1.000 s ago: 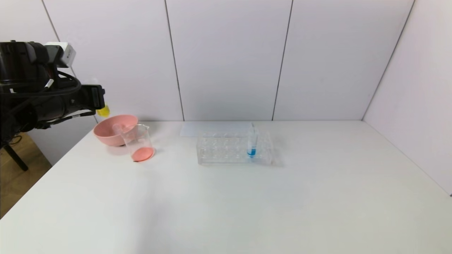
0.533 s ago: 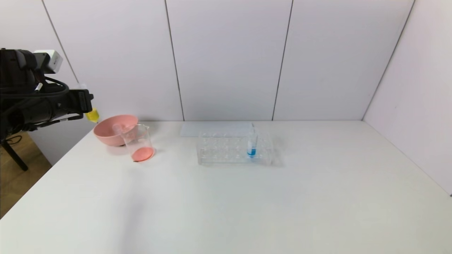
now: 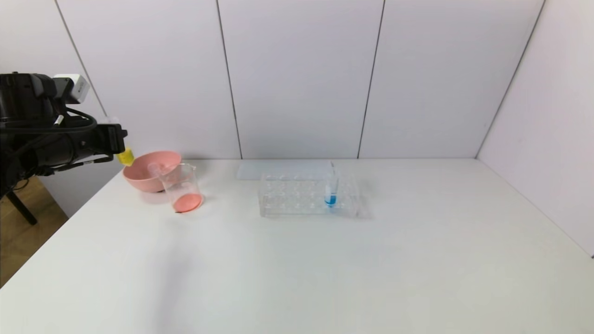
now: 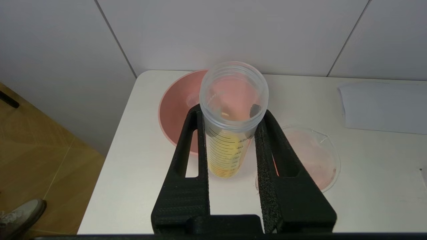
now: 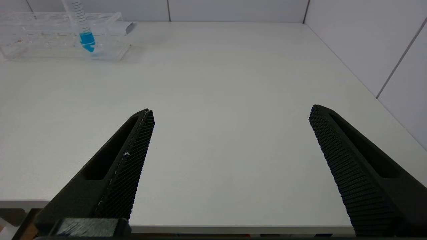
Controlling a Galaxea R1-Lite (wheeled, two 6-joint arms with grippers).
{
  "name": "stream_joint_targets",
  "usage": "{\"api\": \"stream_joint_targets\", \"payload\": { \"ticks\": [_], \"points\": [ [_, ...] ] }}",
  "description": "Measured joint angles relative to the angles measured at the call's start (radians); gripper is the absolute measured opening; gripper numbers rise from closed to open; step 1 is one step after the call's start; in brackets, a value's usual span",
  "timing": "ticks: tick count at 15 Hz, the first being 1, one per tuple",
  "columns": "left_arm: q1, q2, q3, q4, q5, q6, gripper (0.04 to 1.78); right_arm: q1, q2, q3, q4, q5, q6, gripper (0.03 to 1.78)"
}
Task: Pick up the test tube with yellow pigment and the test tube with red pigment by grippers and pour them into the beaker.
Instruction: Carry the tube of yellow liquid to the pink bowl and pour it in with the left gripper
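Note:
My left gripper [image 3: 117, 139] is shut on the test tube with yellow pigment [image 3: 125, 157] and holds it in the air just left of the pink bowl's rim. In the left wrist view both fingers [image 4: 191, 140] clamp the tube [image 4: 227, 150] just below its open mouth, yellow tip down. The beaker [image 3: 182, 188] stands in front of the bowl with red-pink liquid in its bottom; it also shows in the left wrist view [image 4: 313, 156]. No red-tipped tube shows. My right gripper [image 5: 230, 133] is open and empty over the table's front edge.
The pink bowl [image 3: 139, 178] sits at the back left with a clear tube-like thing in it. A clear rack [image 3: 297, 197] at centre holds a blue-tipped tube [image 3: 330, 190]. A white sheet [image 3: 278, 169] lies behind the rack. The table's left edge is close to the bowl.
My left gripper with the yellow tube has moved left and lower; in the last half second it edged back right toward the bowl. Nothing else moved.

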Motion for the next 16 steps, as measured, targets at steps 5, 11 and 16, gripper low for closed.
{"api": "stream_joint_targets", "payload": {
  "ticks": [5,11,16],
  "points": [
    [0.009,0.036,-0.005,-0.01,-0.003,0.033,0.43,0.0,0.0,0.0,0.0,0.0,0.0,1.7],
    [0.05,0.064,-0.04,0.002,-0.222,0.103,0.43,0.0,0.0,0.0,0.0,0.0,0.0,1.7],
    [0.128,0.081,-0.076,0.06,-0.419,0.208,0.43,0.0,0.0,0.0,0.0,0.0,0.0,1.7]
  ]
}}
